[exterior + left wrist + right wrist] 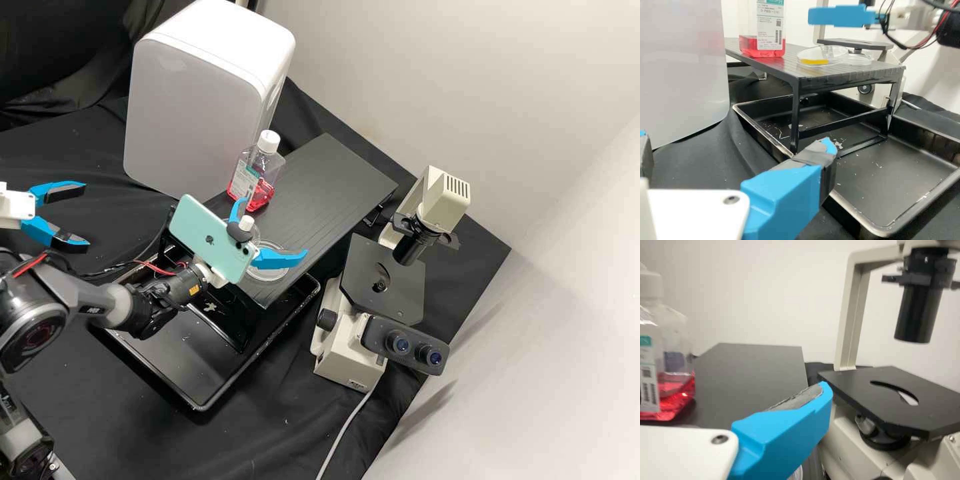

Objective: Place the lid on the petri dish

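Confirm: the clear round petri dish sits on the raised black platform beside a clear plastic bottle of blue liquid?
No. The clear plastic bottle holds red liquid, not blue; the left wrist view shows it. The clear round petri dish does sit beside it on the raised black platform.

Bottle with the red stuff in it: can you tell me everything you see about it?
The bottle looks like see-through plastic with flat sides and a white screw cap on top. Pinkish-red liquid fills just its lower part. A white label with a teal band is stuck on its front. It stands upright on the black ridged platform, beside the big white box.
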Tool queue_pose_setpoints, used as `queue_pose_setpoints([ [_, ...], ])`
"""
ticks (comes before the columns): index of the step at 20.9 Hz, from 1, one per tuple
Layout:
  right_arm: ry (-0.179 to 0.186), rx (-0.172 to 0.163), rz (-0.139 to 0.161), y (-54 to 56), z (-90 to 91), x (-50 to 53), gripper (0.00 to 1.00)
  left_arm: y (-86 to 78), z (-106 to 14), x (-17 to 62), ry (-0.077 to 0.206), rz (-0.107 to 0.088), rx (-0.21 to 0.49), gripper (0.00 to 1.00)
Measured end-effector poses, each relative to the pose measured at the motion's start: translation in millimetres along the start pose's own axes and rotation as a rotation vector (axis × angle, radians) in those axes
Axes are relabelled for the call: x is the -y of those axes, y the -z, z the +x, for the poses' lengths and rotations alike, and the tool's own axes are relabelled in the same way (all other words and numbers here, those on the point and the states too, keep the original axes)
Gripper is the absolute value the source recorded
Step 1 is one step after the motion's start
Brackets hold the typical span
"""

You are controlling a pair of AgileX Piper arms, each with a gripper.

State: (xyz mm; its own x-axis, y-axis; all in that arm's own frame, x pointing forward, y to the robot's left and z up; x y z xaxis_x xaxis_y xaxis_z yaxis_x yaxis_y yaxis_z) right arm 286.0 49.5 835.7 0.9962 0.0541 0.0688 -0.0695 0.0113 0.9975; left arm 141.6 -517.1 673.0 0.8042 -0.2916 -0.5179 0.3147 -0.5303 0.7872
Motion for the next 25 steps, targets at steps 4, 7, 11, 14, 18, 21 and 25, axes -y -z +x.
queue_pose_setpoints([
  [4, -0.007, -0.099, -0.011, 20.0, -13.7, 6.1, 1.0, -0.3, -0.1, 0.1, 0.0, 0.0, 0.001, 1.0],
  [7, 0.025, -0.163, -0.065, 33.2, -19.9, 19.3, 1.0, -0.7, -0.2, 0.4, 0.002, 0.0, 0.003, 1.0],
  [11, 0.073, -0.174, -0.11, 33.9, -22.9, 38.6, 1.0, -0.8, -0.1, 0.8, 0.003, 0.0, 0.002, 1.0],
  [14, 0.105, -0.14, -0.119, 25.1, -26.3, 50.1, 1.0, -1.6, -0.3, 1.6, 0.007, 0.002, 0.005, 1.0],
  [18, 0.14, -0.09, -0.129, 12.5, -32.4, 59.1, 1.0, -2.1, 0.0, 3.6, 0.016, 0.006, 0.007, 1.0],
  [21, 0.148, -0.069, -0.13, 7.5, -37.7, 61.2, 1.0, -1.5, 0.2, 4.3, 0.018, 0.006, 0.002, 1.0],
  [25, 0.125, -0.078, -0.126, 7.8, -42.3, 58.1, 1.0, -1.3, 0.4, 4.7, 0.02, 0.006, 0.0, 1.0],
])
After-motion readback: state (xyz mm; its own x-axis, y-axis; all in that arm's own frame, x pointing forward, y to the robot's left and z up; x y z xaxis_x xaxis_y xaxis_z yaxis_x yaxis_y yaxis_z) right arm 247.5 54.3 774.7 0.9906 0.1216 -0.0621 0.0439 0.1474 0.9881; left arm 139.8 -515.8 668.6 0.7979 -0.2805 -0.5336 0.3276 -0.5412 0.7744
